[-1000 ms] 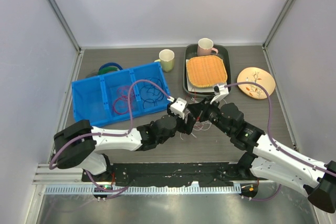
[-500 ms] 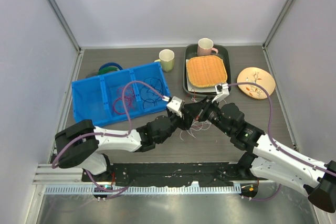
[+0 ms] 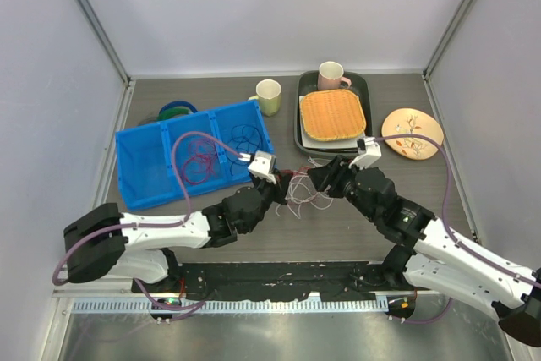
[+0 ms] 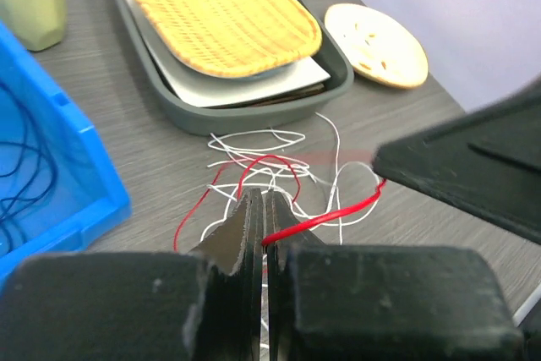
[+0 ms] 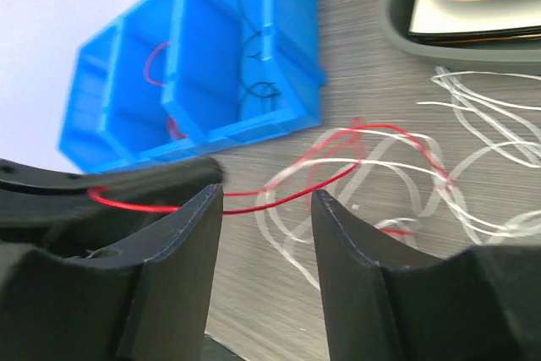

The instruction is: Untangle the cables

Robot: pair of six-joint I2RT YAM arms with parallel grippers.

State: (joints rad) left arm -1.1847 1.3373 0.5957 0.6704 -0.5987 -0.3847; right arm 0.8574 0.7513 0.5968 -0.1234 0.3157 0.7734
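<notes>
A tangle of thin red and white cables (image 3: 306, 193) lies on the table just in front of the grey tray. My left gripper (image 3: 284, 183) (image 4: 264, 197) is shut on a red cable (image 4: 336, 210), which runs taut to the right from between its fingers. White cables (image 4: 254, 138) loop on the table beyond it. My right gripper (image 3: 320, 177) (image 5: 266, 200) is open with nothing held. In its wrist view the red cable (image 5: 287, 194) stretches across the table beyond the gap, from the left gripper into the white loops (image 5: 482, 124).
A blue bin (image 3: 142, 168) at the left holds more red and dark blue cables. A grey tray (image 3: 302, 127) with a woven mat (image 3: 333, 114) and a pink cup (image 3: 330, 76) is at the back. Also there: a green cup (image 3: 269, 96), a plate (image 3: 412, 133) and a green-blue coil (image 3: 177, 110).
My left gripper has shut on the red cable and drawn back to the left. My right gripper has opened and shifted slightly right. The tangle is spread wider.
</notes>
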